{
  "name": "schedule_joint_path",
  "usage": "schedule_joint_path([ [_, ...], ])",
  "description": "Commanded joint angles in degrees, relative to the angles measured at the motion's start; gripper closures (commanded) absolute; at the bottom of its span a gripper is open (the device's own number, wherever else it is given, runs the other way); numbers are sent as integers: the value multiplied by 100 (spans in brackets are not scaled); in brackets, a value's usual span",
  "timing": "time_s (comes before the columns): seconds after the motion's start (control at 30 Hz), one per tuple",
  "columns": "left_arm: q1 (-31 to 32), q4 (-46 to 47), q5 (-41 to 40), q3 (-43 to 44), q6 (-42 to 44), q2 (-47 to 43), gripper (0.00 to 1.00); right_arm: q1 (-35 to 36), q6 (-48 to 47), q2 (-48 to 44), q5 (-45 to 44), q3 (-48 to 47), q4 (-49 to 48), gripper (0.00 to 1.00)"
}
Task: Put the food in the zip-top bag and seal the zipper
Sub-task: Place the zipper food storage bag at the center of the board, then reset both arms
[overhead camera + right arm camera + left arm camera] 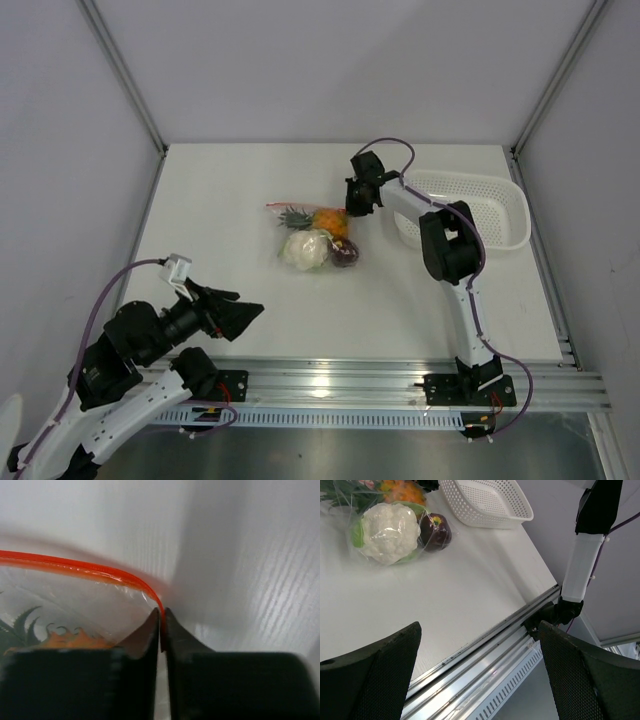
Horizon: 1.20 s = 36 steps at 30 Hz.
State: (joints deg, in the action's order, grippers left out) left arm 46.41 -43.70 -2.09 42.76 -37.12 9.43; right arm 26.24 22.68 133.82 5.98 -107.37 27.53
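The clear zip-top bag lies mid-table with the food inside: the orange pineapple, a white and green cauliflower piece and a dark red-purple fruit. All three also show in the left wrist view: the cauliflower, the fruit and the pineapple. My right gripper is shut on the red-orange zipper at the bag's right end, the strip pinched between the fingertips. My left gripper is open and empty, raised high near the table's front edge, far from the bag.
A white perforated basket stands at the back right, right of the right arm; it also shows in the left wrist view. A metal rail runs along the table's front edge. Grey walls close the sides and back.
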Motion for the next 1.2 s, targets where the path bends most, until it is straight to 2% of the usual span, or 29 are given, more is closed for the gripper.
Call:
schedule_joint_path([
  [0.0, 8, 344, 165, -66, -76, 190, 1, 4, -17, -216, -220, 85, -125, 83],
  [0.07, 8, 371, 165, -84, -84, 261, 0, -22, -88, -242, -37, 24, -169, 66],
  [0.1, 8, 389, 165, -101, -84, 278, 0, -31, -166, -277, -9, -11, -186, 55],
  [0.2, 8, 415, 165, -145, -102, 314, 1, -31, -359, -461, -79, -126, -99, 38],
  [0.27, 8, 441, 165, -180, -119, 322, 1, -31, -457, -725, -175, -117, -81, 33],
  [0.3, 8, 459, 165, -189, -120, 322, 0, -40, -544, -821, -228, -100, -38, 21],
  [0.33, 8, 503, 165, -198, -128, 331, 1, -40, -597, -935, -281, -82, -28, 17],
  [0.4, 8, 547, 147, -242, -128, 375, 0, -40, -659, -1331, -439, 58, 15, 3],
  [0.57, 8, 722, 165, -303, -85, 656, 0, -5, -747, -2620, -878, 813, -54, 1],
  [0.77, -1, 1197, 357, -549, -67, 1016, 1, 144, -546, -3958, -1563, 2324, 147, 1],
  [0.93, -53, 2163, 647, -831, -189, 1709, 0, 109, -194, -5423, -1889, 4263, 34, 1],
  [1.17, -352, 3578, 1438, -928, -462, 2825, 1, 145, 351, -7419, -1916, 6067, 181, 1],
])
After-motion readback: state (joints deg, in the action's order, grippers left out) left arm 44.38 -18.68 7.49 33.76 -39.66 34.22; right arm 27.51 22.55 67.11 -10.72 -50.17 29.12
